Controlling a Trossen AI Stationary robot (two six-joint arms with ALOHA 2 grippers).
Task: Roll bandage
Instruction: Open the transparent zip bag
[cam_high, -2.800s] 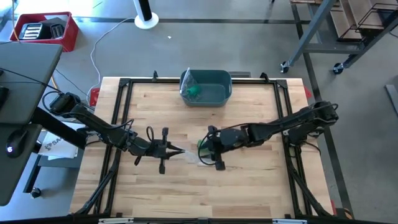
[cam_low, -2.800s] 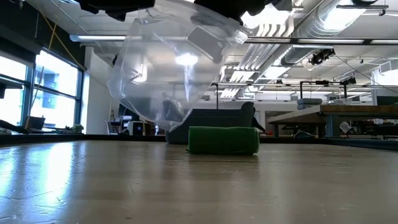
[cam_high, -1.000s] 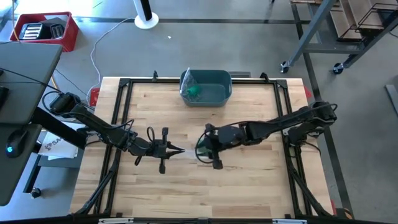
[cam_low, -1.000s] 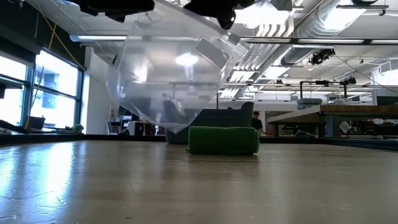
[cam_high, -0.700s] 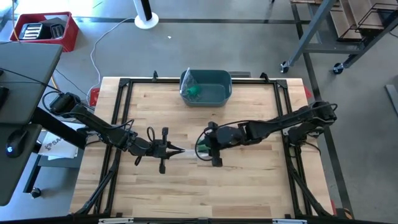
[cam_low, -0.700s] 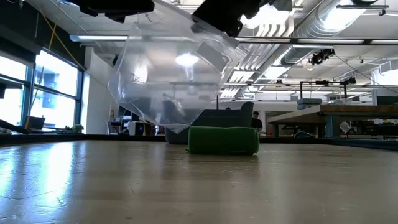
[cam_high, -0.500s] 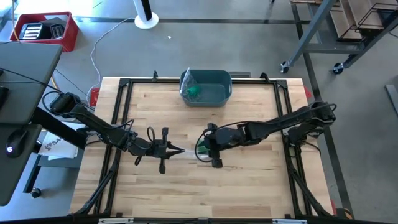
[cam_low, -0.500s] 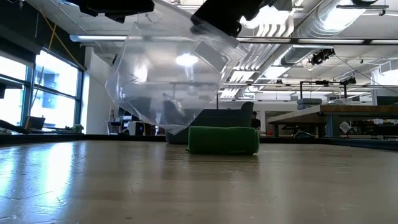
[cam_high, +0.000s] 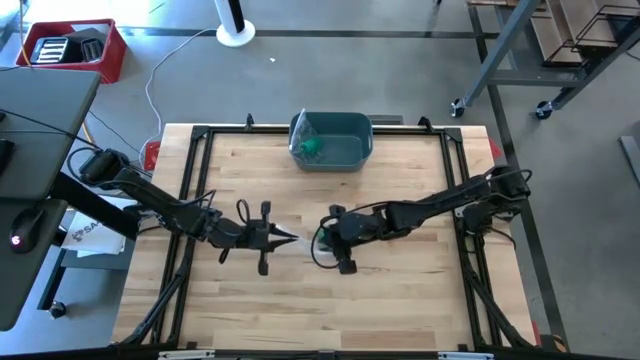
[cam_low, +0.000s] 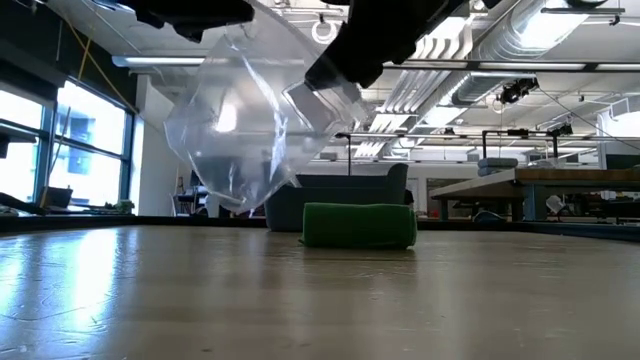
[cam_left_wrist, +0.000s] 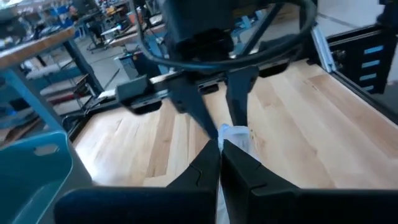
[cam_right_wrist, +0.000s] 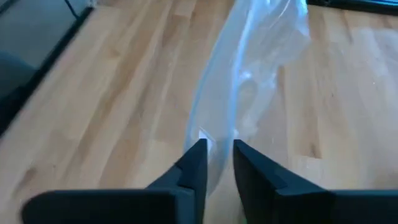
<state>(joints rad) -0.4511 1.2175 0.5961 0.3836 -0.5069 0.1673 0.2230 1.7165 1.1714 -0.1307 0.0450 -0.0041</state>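
From above, the clear bag (cam_high: 303, 243) is barely a pale smear between the two arms, its outline too faint to trace. The green roll (cam_high: 322, 236) shows only as a sliver beside the right end effector (cam_high: 322, 250), the rest hidden under it. At bench height, the picture's top edge cuts off both arms, so only dark undersides show above the bag (cam_low: 250, 125). The bin (cam_low: 335, 200) sits partly hidden behind the roll (cam_low: 359, 225). In the right wrist view the bag (cam_right_wrist: 249, 81) runs out of the picture.
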